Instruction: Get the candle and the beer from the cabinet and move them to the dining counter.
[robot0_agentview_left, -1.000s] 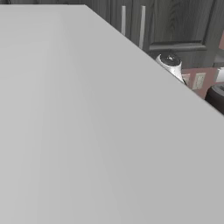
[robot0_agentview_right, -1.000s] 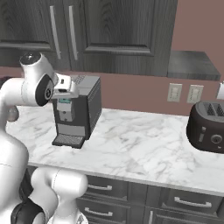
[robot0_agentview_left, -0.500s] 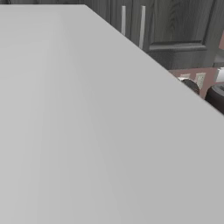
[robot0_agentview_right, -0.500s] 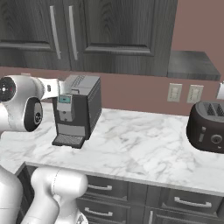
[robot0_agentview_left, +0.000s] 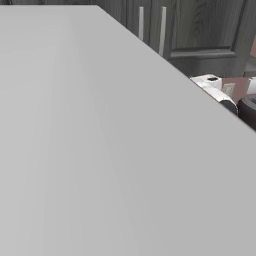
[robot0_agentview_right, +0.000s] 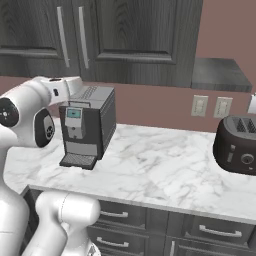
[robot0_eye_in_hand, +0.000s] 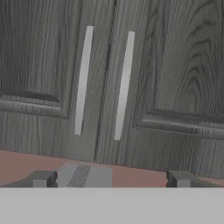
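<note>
Two shut cabinet (robot0_eye_in_hand: 144, 78) doors carry two silver handles (robot0_eye_in_hand: 83, 78), one each.

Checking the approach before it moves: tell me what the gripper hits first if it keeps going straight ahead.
The open gripper faces the closed cabinet doors, near the two silver handles. It would probably meet those first, though depth is unclear.

A reddish-brown wall (robot0_agentview_right: 150, 107) carries two pale outlets (robot0_agentview_right: 210, 106) above the marble table (robot0_agentview_right: 150, 172). A coffee machine (robot0_agentview_right: 87, 125) stands left, a dark toaster (robot0_agentview_right: 237, 145) right, drawers (robot0_agentview_right: 150, 220) beneath.
</note>
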